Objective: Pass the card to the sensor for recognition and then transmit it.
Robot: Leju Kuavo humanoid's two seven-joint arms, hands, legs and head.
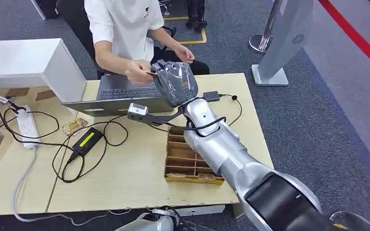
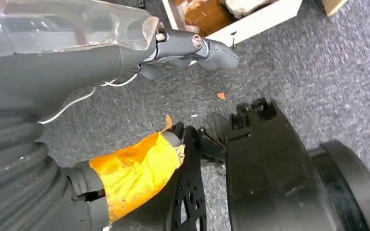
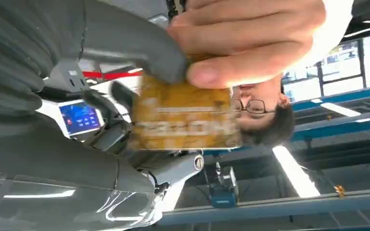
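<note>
Yellow card (image 3: pixel 185 115) | pinched by right hand (image 1: pixel 176 82) | person's hand (image 3: pixel 245 41) grips it too

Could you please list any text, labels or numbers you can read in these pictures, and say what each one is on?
None can be read.
Card: pale lines of print, too blurred to read.
Small blue screen: its content is too small to read.
Grey stand: a round dotted logo, no letters.

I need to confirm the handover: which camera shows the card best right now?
The right wrist view: the yellow card fills mid-frame, pinched by the right robot hand and a person's hand. The head view shows only its thin edge between that robot hand and the person's fingers. The left wrist view looks at the floor.
</note>
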